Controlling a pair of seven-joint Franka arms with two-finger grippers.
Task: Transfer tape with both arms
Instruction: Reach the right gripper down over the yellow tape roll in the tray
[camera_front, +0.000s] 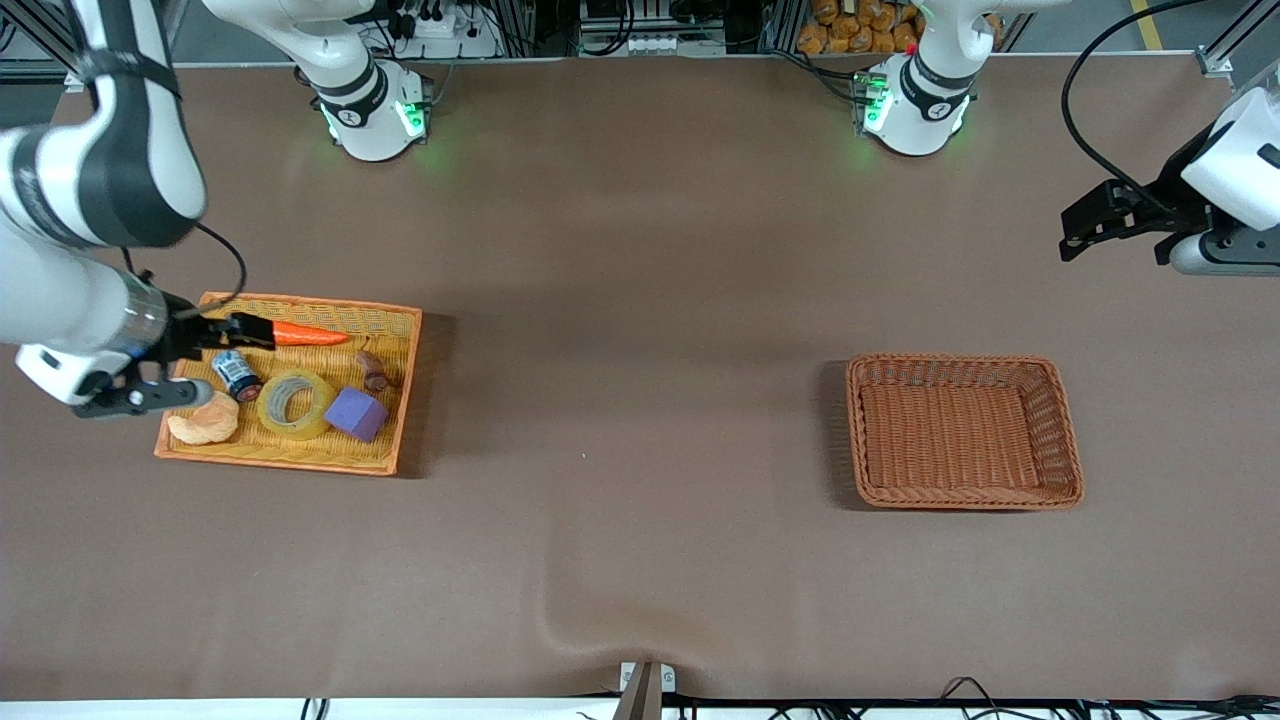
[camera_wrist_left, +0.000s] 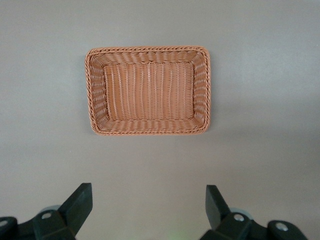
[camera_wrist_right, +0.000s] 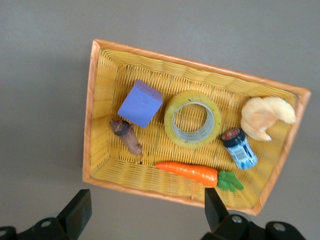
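While the tape (camera_front: 297, 403) lies flat in the tray (camera_front: 395, 440) beside the block (camera_front: 357, 413) | right gripper (camera_front: 205, 363) gapes, empty, over tray: pinch 1 wall of the smooth ring | left gripper (camera_front: 1110, 229) open, waits | woven basket (camera_front: 1062, 435) well apart from tray

Two robot arms stand over a brown counter (camera_front: 640, 300), one at a tray of odds and ends.

The right tool (camera_front: 190, 365) hangs, fingers apart, over the yellow tray (camera_front: 300, 458) at the right arm's end. In the tray lie a roll of tape (camera_front: 296, 404), a purple block (camera_front: 356, 413) near it, a carrot (camera_front: 310, 335), a small can (camera_front: 236, 375), a croissant toy (camera_front: 204, 423) and a brown lump (camera_front: 373, 371). The left tool (camera_front: 1095, 222) waits in the air at the left arm's end, well apart from the empty brown basket (camera_front: 964, 496).
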